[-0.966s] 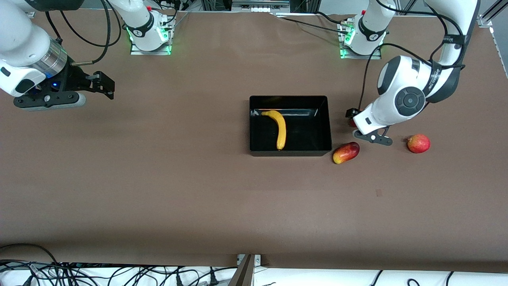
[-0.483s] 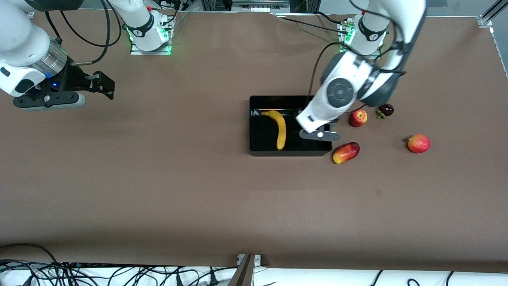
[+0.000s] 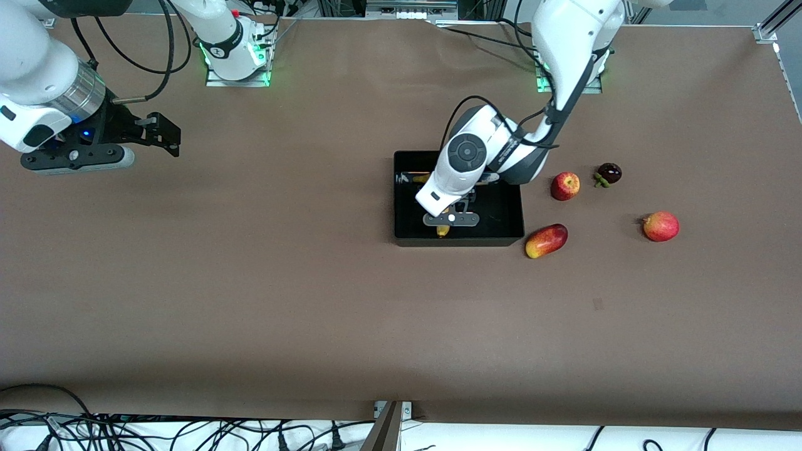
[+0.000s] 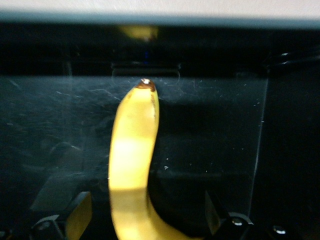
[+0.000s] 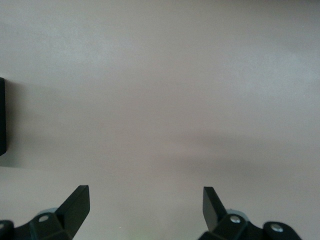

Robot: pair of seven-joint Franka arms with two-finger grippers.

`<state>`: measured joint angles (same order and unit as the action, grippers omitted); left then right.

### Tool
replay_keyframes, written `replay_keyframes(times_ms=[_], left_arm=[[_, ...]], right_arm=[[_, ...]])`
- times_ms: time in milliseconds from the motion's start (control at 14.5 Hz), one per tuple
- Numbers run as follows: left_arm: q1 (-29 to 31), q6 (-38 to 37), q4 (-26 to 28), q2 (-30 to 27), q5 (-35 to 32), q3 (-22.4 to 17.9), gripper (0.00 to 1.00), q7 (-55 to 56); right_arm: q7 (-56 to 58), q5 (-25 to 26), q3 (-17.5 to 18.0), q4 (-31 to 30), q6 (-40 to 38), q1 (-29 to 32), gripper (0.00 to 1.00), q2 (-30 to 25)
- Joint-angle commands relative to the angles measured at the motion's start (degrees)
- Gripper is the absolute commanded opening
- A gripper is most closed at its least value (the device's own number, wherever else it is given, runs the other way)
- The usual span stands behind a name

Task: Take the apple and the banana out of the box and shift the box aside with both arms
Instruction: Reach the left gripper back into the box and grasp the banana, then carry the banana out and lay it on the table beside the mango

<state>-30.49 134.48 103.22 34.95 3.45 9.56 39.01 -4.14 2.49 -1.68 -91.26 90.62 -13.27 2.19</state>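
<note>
The black box [image 3: 510, 188] sits mid-table with the yellow banana [image 3: 443, 232] lying in it, mostly hidden under the left arm. My left gripper [image 3: 458, 205] is low inside the box over the banana. In the left wrist view the gripper [image 4: 145, 210] is open, and the banana [image 4: 132, 165] lies between its fingers on the box floor [image 4: 215, 130]. The small red apple with yellow patches [image 3: 565, 186] sits on the table beside the box, toward the left arm's end. My right gripper [image 3: 166, 134] waits open and empty over bare table at the right arm's end [image 5: 145, 200].
A red-yellow oblong fruit [image 3: 546, 240] lies by the box's corner nearest the front camera. A dark purple fruit [image 3: 609, 173] and a second red apple [image 3: 660, 226] sit farther toward the left arm's end. The box's edge shows in the right wrist view [image 5: 2, 117].
My left arm has swung from over the fruits beside the box to over the box and down onto the banana, uncovering the small apple and the dark fruit. The right arm has not moved.
</note>
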Motion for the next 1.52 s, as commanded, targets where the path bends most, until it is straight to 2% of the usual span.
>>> replay_keyframes(times_ms=[0,207,276,345,414,483,690,1172,1448], left_arm=[[-0.88,0.25,-0.30,1.42,0.51,-0.60,1.00,0.28],[-1.32,1.57,0.05,2.66,0.33,-0.60,1.00,0.19],[-1.24,1.49,0.05,2.14,0.33,-0.60,0.63,0.10],[-1.32,1.48,-0.03,2.05,0.33,-0.60,0.34,0.10],[-1.32,1.48,-0.21,2.13,0.24,-0.60,0.17,0.19],[-1.24,1.31,-0.21,2.05,0.24,-0.60,0.05,0.01],[-1.15,-0.52,-0.30,0.12,0.24,-0.60,0.04,0.28],[4.56,-22.13,-8.55,-8.22,0.16,-0.69,0.05,-1.65],[11.93,-30.14,-9.26,-13.06,0.16,-1.30,0.07,-15.32]], right_arm=[[-0.35,0.41,0.01,0.99,-0.97,0.00,1.00,0.01],[-0.35,0.41,0.01,0.99,-0.89,0.00,1.00,0.01],[-0.35,0.41,0.01,0.91,-0.89,0.00,1.00,0.01],[-0.35,0.41,0.01,0.99,-0.89,0.00,1.00,0.01],[-0.35,0.41,0.01,0.91,-0.89,0.00,1.00,0.01],[-0.43,0.41,0.01,0.99,-0.89,0.00,1.00,0.01],[-0.43,0.41,0.01,0.91,-0.89,0.00,1.00,0.01],[-0.43,0.41,0.01,0.91,-0.97,0.00,1.00,0.01],[-0.43,0.32,0.01,0.91,-0.98,0.00,1.00,0.01]])
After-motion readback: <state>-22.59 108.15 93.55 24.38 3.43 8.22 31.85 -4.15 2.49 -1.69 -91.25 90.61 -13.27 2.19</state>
